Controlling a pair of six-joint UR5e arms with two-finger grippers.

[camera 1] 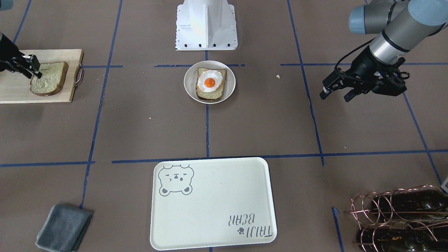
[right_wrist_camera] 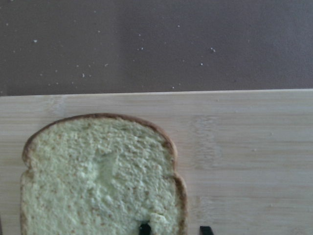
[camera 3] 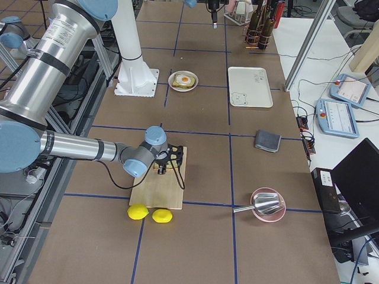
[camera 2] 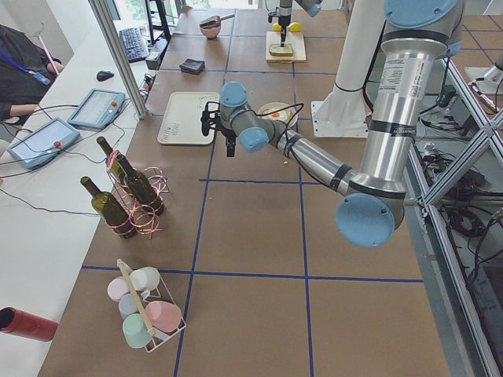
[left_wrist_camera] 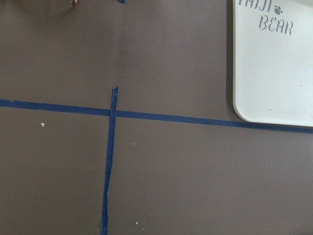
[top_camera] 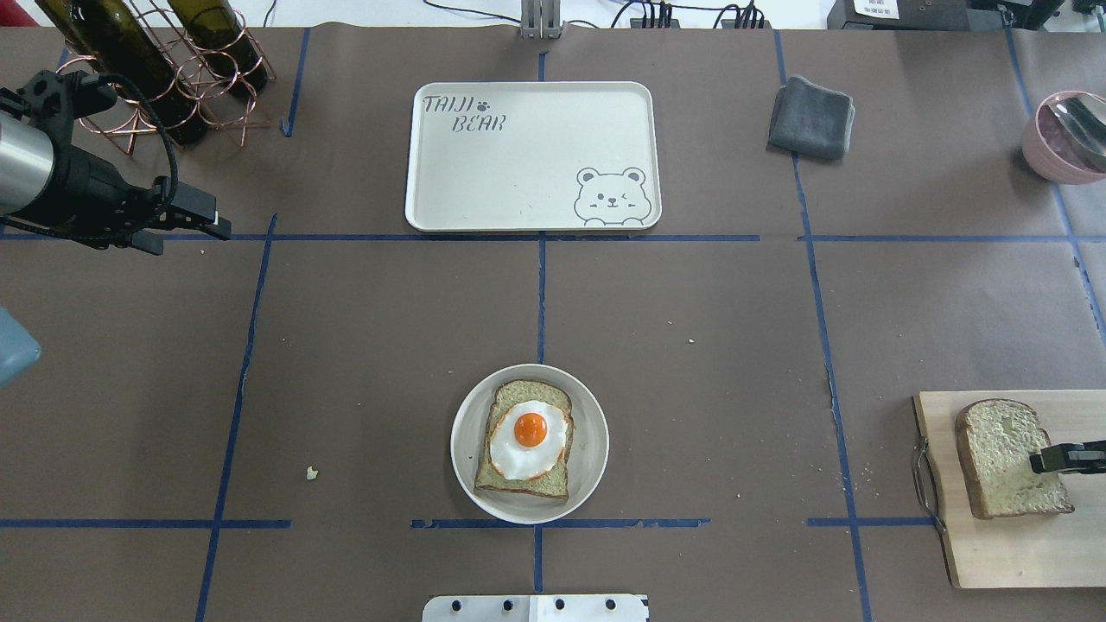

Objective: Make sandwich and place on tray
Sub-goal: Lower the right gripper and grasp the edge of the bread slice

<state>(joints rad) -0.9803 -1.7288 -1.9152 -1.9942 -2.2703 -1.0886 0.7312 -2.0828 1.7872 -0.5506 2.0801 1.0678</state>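
Observation:
On a small round white plate [top_camera: 594, 432] at the table's middle lies one bread slice with a fried egg [top_camera: 529, 436] on top, nothing over it. A second bread slice [top_camera: 1002, 458] lies on the wooden cutting board [top_camera: 1002, 553] at the robot's right. My right gripper [top_camera: 1050, 458] is closing on that slice's edge; in the right wrist view one fingertip [right_wrist_camera: 145, 227] presses into the bread [right_wrist_camera: 98, 186] and the other sits just outside the crust. The cream tray [top_camera: 518, 164] with the bear drawing holds nothing. My left gripper [camera 1: 335, 97] hovers open over bare table, left of the tray.
A copper rack with dark wine bottles [top_camera: 155, 78] stands at the far left corner. A folded grey cloth [top_camera: 810, 117] lies right of the tray, a pink bowl with a metal scoop [top_camera: 1067, 134] further right. Two lemons [camera 3: 150, 214] lie beside the board. The robot's white base [camera 1: 206, 24] is behind the plate.

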